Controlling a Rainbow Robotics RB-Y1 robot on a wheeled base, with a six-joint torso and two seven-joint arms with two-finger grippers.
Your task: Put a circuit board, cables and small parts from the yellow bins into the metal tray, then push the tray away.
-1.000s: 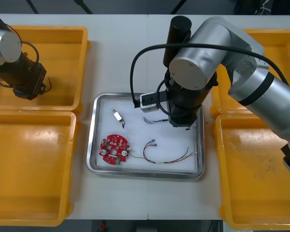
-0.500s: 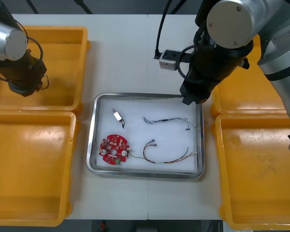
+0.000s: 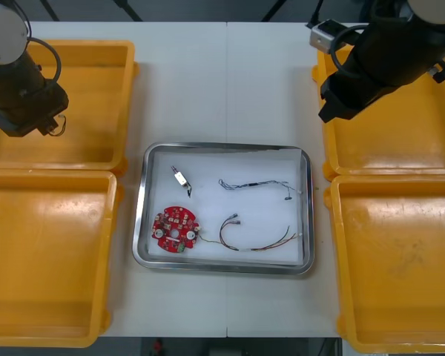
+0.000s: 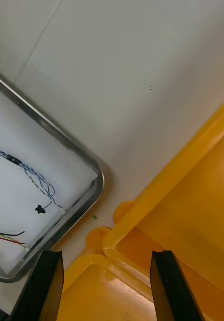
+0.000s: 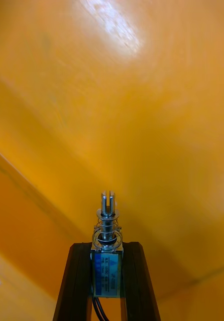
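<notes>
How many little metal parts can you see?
2. One small metal part lies in the metal tray near the circuit board. The left pincer grips the second part over the far left yellow bin. The right pincer is open, empty. Arms may hide more.

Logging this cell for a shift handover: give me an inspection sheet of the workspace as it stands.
Surface: light table, tray at its middle.
Job's things: metal tray, white inside, holds a red circuit board and a small metal part; yellow bins flank it.
Clutter: nothing seen.
Grippers: left gripper over the far left bin, jaws shut on a sprung metal part; right gripper above the far right bin's inner rim, jaws open.
Cables: blue and white cable and red and yellow cable lie in the tray.
Surroundings: dark floor past the table's far edge.
</notes>
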